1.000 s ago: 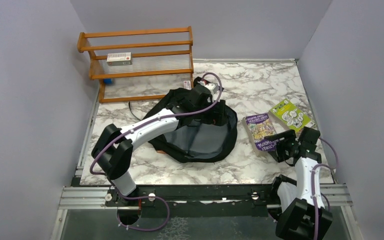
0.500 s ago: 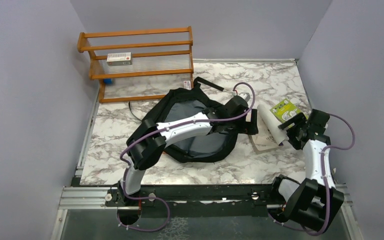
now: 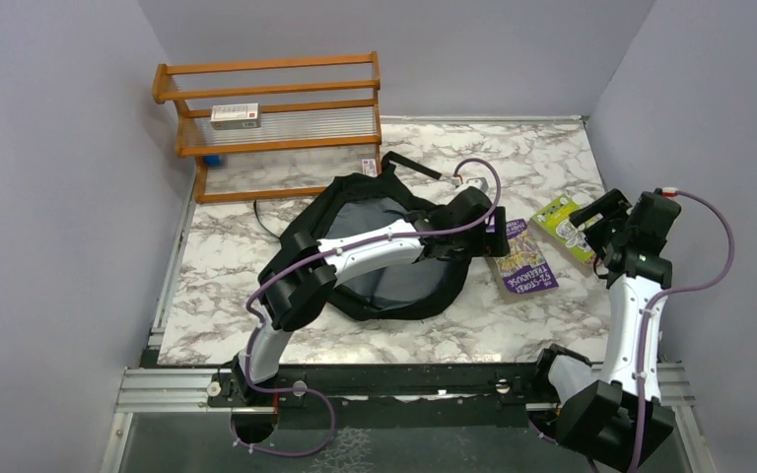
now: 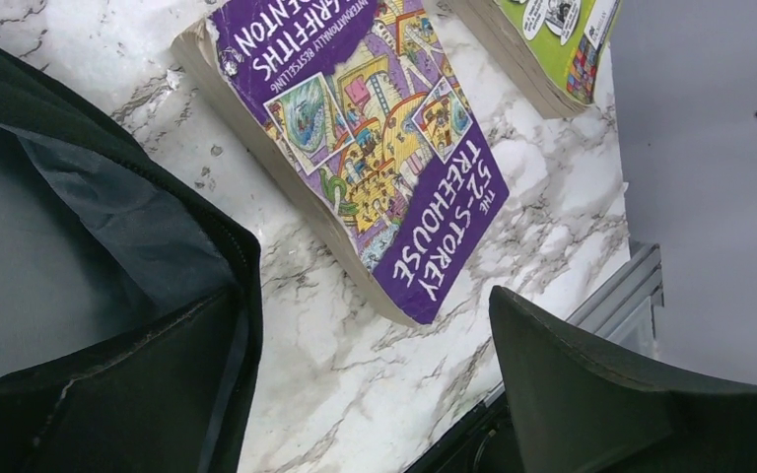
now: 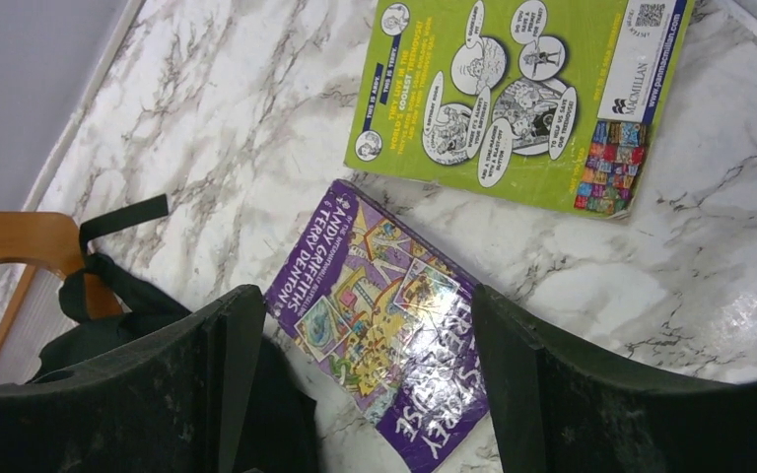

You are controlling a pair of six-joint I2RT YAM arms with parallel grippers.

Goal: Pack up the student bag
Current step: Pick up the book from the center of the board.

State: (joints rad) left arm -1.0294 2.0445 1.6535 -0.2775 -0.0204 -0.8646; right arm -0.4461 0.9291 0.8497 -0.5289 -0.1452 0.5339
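The left gripper hangs wide open and empty at the right rim of the student bag, just beside a purple book. The right gripper, also spread and holding nothing, hovers by a green book. The bag lies slumped open mid-table, and it looks soft and light, so I'd pinch its firmer zip rim or a strap.

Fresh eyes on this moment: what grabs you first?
The black student bag lies open mid-table, grey lining up, with the left arm stretched across it. Just right of it a purple book and a green book lie flat on the marble table. An orange wooden rack stands at the far-left corner.
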